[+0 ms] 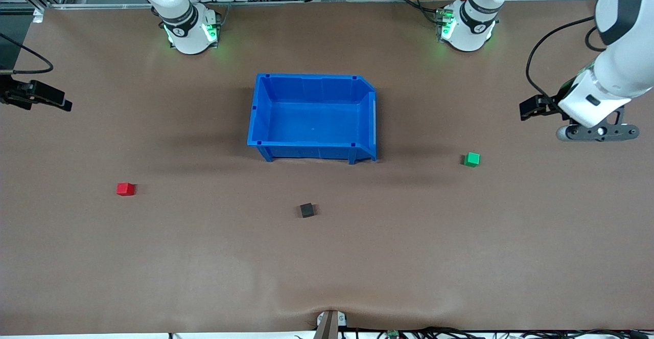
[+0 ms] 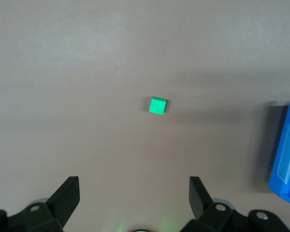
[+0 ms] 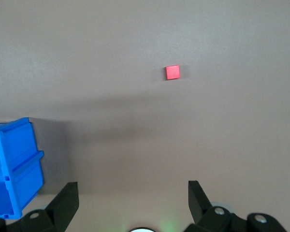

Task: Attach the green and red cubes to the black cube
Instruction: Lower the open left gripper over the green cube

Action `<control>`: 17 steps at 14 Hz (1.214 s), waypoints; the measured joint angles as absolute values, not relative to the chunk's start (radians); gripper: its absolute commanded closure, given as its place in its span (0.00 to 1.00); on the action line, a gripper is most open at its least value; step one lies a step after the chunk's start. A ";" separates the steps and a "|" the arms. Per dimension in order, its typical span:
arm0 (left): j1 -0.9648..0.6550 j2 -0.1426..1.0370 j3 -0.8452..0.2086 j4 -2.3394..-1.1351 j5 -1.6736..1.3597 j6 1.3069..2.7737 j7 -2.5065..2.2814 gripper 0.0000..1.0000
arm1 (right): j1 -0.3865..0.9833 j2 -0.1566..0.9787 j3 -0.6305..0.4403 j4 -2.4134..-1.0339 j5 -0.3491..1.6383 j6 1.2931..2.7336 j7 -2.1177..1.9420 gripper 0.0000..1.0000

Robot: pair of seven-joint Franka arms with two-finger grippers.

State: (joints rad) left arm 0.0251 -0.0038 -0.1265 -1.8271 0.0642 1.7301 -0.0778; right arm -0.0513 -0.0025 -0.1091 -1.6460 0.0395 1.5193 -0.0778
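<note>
Three cubes sit apart: green cube (image 1: 471, 159) at the black cube's (image 1: 306, 210) two o'clock, red cube (image 1: 125, 189) at nine; both hands, left hand (image 2: 134, 195) and right hand (image 3: 133, 198), hang released, so a skewed grab could nudge one away.

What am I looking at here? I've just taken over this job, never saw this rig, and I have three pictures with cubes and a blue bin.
Two robot arms stand at a brown table. The wide picture comes from a high camera facing them; the other two come from cameras on each arm's wrist, looking down past its open fingers. The left gripper hangs over the table at its own end, above the green cube. The right gripper hangs over its own end, with the red cube in its view. The black cube lies between them, nearer the front camera than the blue bin. All three cubes lie apart, and nothing is held.
</note>
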 measured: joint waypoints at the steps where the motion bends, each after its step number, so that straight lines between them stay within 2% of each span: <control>1: 0.025 -0.004 -0.127 -1.856 0.064 1.766 -0.078 0.00 | -0.055 0.000 -0.109 -1.646 0.040 1.520 -0.078 0.00; 6: 0.020 0.016 -0.145 -1.975 0.064 1.913 -0.078 0.00 | -0.064 0.025 -0.110 -1.646 0.040 1.524 -0.083 0.00; 12: 0.019 0.108 -0.161 -1.993 0.064 2.005 -0.078 0.00 | -0.094 0.069 -0.111 -1.647 0.040 1.529 -0.084 0.00; 17: 0.024 0.242 -0.161 -1.997 0.064 2.062 -0.078 0.00 | -0.094 0.069 -0.111 -1.641 0.040 1.537 -0.084 0.00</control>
State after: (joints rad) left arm 0.0235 0.2419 -0.1606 -1.9971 0.0642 2.0621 -0.0779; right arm -0.0936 0.0687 -0.1107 -1.6415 0.0395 1.5370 -0.0838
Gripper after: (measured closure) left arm 0.000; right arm 0.000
